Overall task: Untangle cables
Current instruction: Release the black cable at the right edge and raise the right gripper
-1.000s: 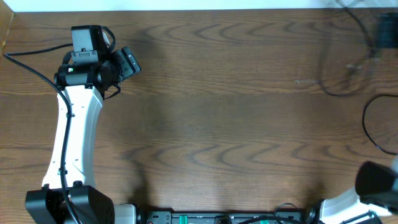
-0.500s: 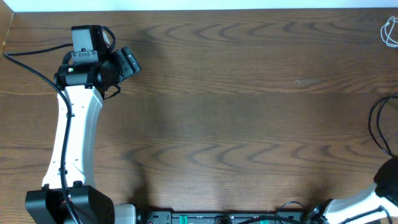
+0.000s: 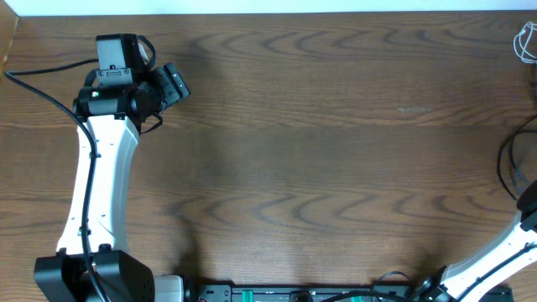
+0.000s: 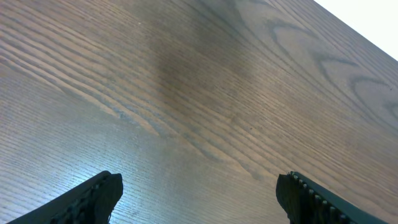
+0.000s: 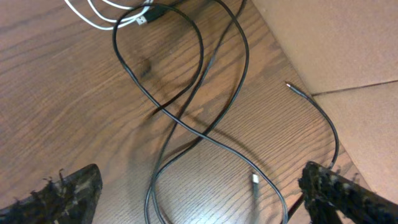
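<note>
Black cables (image 5: pixel 186 124) lie looped and crossed over each other on the wooden table in the right wrist view. One small plug end (image 5: pixel 255 180) rests inside a loop. A white cable (image 5: pixel 106 12) shows at the top edge. My right gripper (image 5: pixel 202 199) hangs open above the black loops, its fingers (image 5: pixel 68 193) spread wide with nothing between them. Overhead, only a black cable arc (image 3: pixel 506 164) and a bit of white cable (image 3: pixel 524 42) show at the right edge. My left gripper (image 4: pixel 199 202) is open over bare wood at the far left (image 3: pixel 174 82).
A thin black lead ending in a jack tip (image 5: pixel 292 87) runs along a beige cardboard surface (image 5: pixel 336 50) beside the table edge. The right arm's white link (image 3: pixel 495 256) enters from the bottom right corner. Electronics sit along the table's front edge (image 3: pixel 294 294).
The black cable and dark shape that crossed the top right corner overhead are gone, leaving the white cable in sight. The right arm has swung further toward the right edge. The left arm is still.
</note>
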`<state>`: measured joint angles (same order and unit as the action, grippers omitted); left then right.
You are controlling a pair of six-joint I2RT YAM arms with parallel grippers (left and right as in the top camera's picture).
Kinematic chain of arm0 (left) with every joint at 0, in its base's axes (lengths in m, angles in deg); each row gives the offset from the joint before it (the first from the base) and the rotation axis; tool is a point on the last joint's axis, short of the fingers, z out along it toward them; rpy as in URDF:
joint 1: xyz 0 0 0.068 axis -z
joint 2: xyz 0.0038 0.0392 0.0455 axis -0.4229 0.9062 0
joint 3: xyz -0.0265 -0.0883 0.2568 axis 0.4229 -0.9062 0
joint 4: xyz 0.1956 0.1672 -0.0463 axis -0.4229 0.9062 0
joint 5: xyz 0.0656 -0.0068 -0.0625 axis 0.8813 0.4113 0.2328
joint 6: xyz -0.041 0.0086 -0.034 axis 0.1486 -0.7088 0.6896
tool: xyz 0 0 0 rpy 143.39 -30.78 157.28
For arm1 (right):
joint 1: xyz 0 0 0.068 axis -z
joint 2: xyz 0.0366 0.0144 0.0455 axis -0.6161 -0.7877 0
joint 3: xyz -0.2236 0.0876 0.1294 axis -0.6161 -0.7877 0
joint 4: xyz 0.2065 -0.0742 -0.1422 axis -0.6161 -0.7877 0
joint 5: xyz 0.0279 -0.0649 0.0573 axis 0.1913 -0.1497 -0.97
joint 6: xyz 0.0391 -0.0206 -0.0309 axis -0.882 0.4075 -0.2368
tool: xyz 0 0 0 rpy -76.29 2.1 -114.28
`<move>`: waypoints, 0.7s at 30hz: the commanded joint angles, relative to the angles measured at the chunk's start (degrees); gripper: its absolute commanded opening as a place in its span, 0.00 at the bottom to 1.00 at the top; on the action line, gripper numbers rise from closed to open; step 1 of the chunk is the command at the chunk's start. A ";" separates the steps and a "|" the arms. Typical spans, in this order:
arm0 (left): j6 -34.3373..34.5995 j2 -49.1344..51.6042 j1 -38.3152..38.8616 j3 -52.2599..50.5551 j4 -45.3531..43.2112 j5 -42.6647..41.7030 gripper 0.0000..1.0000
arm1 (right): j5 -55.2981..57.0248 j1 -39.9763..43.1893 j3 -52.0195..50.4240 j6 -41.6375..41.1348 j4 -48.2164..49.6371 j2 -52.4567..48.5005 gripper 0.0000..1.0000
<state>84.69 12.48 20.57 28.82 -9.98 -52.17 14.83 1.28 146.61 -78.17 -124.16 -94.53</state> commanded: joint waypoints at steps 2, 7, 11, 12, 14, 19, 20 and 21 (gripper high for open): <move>0.13 0.37 -0.09 0.46 0.17 0.33 0.85 | -3.15 -0.70 0.76 -1.42 -0.85 3.56 0.99; 0.13 0.37 -0.09 0.46 0.17 0.35 0.85 | -11.65 -2.97 0.76 2.03 -2.23 8.11 0.99; 0.13 0.37 -0.09 0.46 0.17 0.35 0.85 | -12.55 -6.29 0.76 3.78 -4.42 12.09 0.99; 0.11 0.37 -0.09 0.46 0.17 0.33 0.86 | -12.55 -7.15 0.76 4.24 -5.11 13.00 0.99; 0.11 0.37 -0.09 0.46 0.20 0.33 0.85 | -12.76 -8.96 0.76 4.57 -6.67 14.69 0.99; 0.13 0.37 -0.09 0.46 0.22 0.35 0.85 | -19.19 -14.58 0.76 9.31 -13.35 17.88 0.99; 0.13 0.37 -0.09 0.46 0.22 0.35 0.86 | -20.90 -15.63 0.76 10.32 -14.53 18.23 0.99; 0.15 0.37 -0.09 0.46 0.22 0.33 0.87 | -22.62 -17.03 0.76 10.86 -15.98 18.49 0.99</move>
<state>84.69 12.48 20.55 28.82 -9.98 -52.17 -1.23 -12.93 146.85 -71.55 -138.26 -77.00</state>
